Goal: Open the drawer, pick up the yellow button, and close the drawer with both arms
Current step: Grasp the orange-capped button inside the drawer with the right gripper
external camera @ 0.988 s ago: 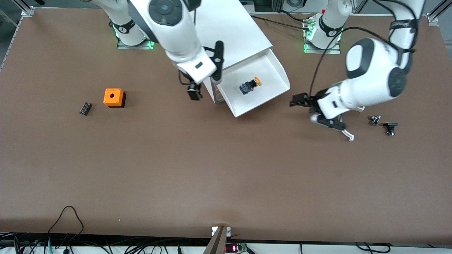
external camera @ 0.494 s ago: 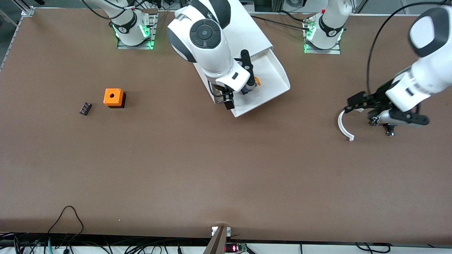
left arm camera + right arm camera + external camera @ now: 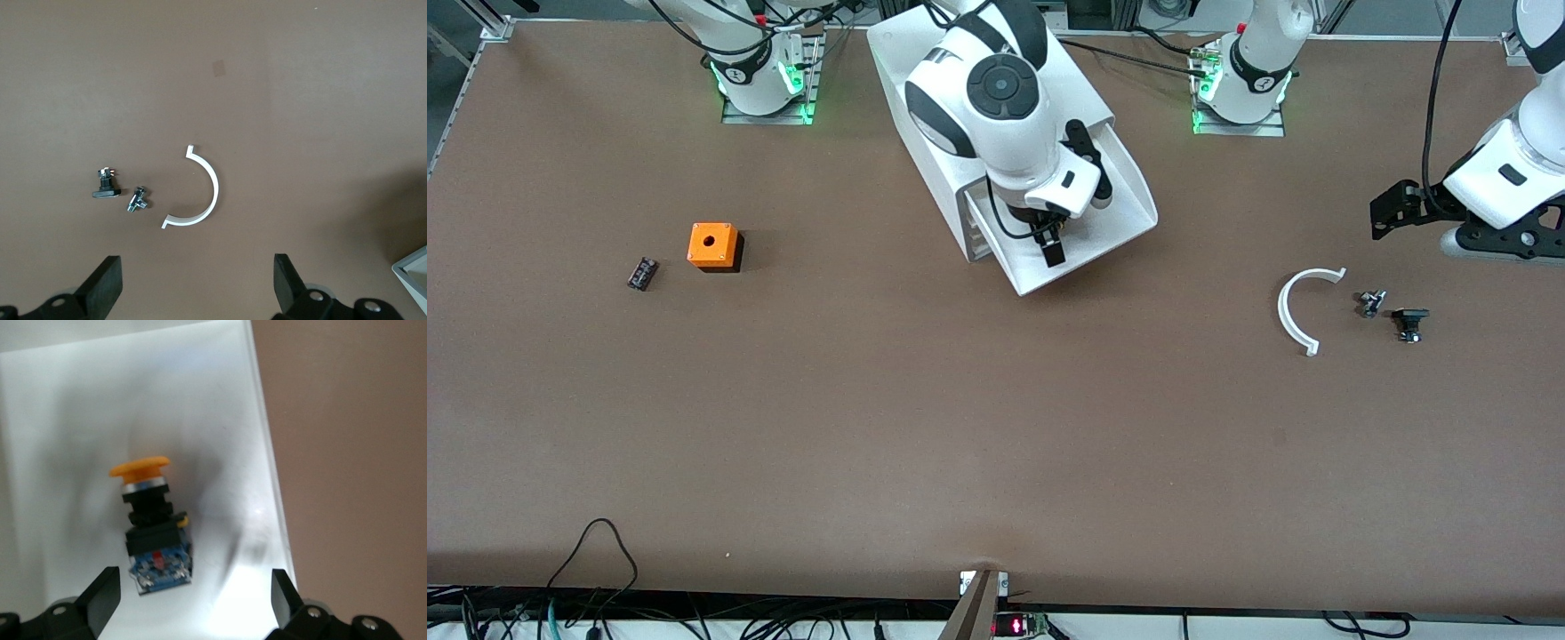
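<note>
Right wrist view: right gripper, jaws apart, over the glossy white drawer holding the orange-capped button; left gripper, jaws apart, over a curved white clip.

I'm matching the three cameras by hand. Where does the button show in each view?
Front view: the button is hidden under the right arm's wrist, over the open drawer.
Left wrist view: not in it.
Right wrist view: button lies on the drawer floor.
Shared landmark: the white drawer.

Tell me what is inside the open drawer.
The drawer holds one button, lying on its side, orange cap and black body. The open right gripper hangs over it. In the front view the right arm covers the button.
</note>
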Controlling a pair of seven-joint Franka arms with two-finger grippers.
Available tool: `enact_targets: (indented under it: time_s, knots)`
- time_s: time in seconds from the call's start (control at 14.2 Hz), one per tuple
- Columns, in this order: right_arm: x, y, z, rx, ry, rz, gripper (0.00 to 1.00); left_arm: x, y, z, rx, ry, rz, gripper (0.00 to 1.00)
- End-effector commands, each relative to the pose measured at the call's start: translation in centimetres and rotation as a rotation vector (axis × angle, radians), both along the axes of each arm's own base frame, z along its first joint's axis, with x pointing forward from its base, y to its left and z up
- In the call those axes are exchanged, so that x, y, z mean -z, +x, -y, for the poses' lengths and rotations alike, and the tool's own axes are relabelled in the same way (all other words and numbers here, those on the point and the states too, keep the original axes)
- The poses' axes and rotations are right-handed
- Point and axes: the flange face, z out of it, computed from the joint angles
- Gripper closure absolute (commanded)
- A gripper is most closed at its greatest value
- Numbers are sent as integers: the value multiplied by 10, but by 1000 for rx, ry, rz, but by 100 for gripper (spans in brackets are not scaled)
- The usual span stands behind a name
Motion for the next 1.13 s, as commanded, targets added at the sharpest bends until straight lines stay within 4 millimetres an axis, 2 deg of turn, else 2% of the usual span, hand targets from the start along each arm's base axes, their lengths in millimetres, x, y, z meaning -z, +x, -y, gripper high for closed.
enact_targets:
  time_s: [0.0,0.28,0.64,1.06]
  knots:
    - [3,-6,3,-33,-45,-22,0,-9,4,5,-13,26,5,0]
    - [-3,-9,9,-39,-75,-46,0,-13,6,16,-5,26,-13,0]
    - [7,-25,-12,-52,-55,-32,2,-12,6,14,-18,-5,-17,0]
    - [15,-24,-13,-59,-55,-33,18,-12,6,11,-27,-13,-24,0]
